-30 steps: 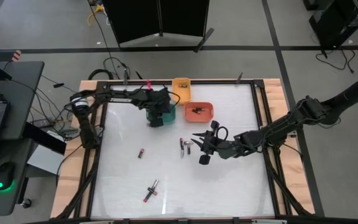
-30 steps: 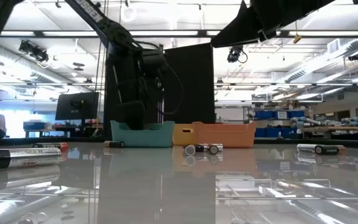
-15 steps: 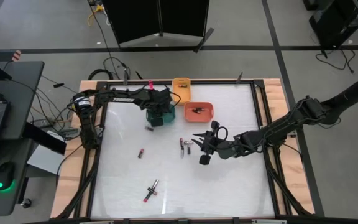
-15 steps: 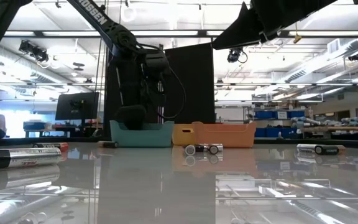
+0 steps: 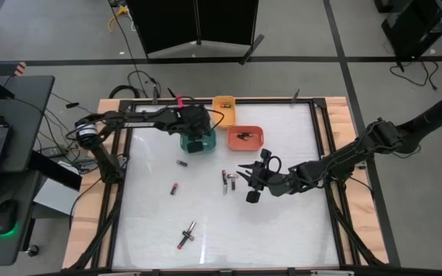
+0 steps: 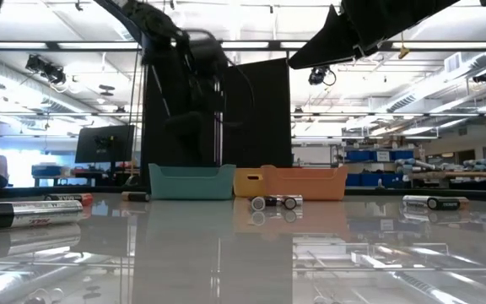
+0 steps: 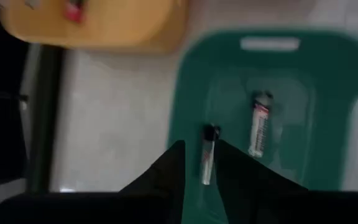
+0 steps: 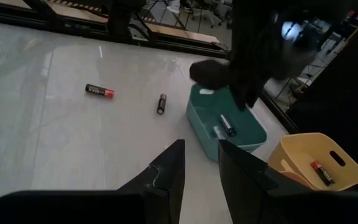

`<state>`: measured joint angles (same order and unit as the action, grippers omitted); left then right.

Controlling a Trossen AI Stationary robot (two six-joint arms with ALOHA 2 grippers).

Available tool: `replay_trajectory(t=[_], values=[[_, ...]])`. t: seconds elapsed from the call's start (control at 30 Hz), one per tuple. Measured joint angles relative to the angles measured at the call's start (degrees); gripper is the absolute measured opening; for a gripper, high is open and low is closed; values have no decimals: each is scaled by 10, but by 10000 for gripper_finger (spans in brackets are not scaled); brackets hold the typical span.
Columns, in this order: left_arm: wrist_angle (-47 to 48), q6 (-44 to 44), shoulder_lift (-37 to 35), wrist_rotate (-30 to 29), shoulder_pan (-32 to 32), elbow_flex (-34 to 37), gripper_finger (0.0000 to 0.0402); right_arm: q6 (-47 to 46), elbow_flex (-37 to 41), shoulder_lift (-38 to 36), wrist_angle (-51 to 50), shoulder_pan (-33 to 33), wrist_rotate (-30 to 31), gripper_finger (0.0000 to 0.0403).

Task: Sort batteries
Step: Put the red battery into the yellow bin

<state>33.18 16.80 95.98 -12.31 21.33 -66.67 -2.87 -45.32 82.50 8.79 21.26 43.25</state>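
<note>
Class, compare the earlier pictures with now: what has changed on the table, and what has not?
The left hand has lifted up off the teal bin, and a battery beside the bin has rolled a little away from it. The right hand and the other loose batteries stayed put.

light: bright overhead | glare: glossy table [image 6: 226, 253] reflections | blur: left wrist view

Batteries [image 5: 225, 182] lie flat and scattered on the bench [image 5: 282, 230], others in teal [image 7: 328, 106], yellow and orange bins.
</note>
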Motion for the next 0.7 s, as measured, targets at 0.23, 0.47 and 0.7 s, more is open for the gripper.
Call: replay_trajectory(t=[0.23, 0.47, 0.7], values=[[42, -29, -79, 2, -37, 6, 77, -9, 0, 0, -11, 0, -9, 106], [101, -178, -159, 9, -160, 68, 11, -36, 11, 0, -30, 0, -11, 95], [97, -486, -196, 10, -294, 136, 23, -62, 28, 0, -30, 0, -12, 89]])
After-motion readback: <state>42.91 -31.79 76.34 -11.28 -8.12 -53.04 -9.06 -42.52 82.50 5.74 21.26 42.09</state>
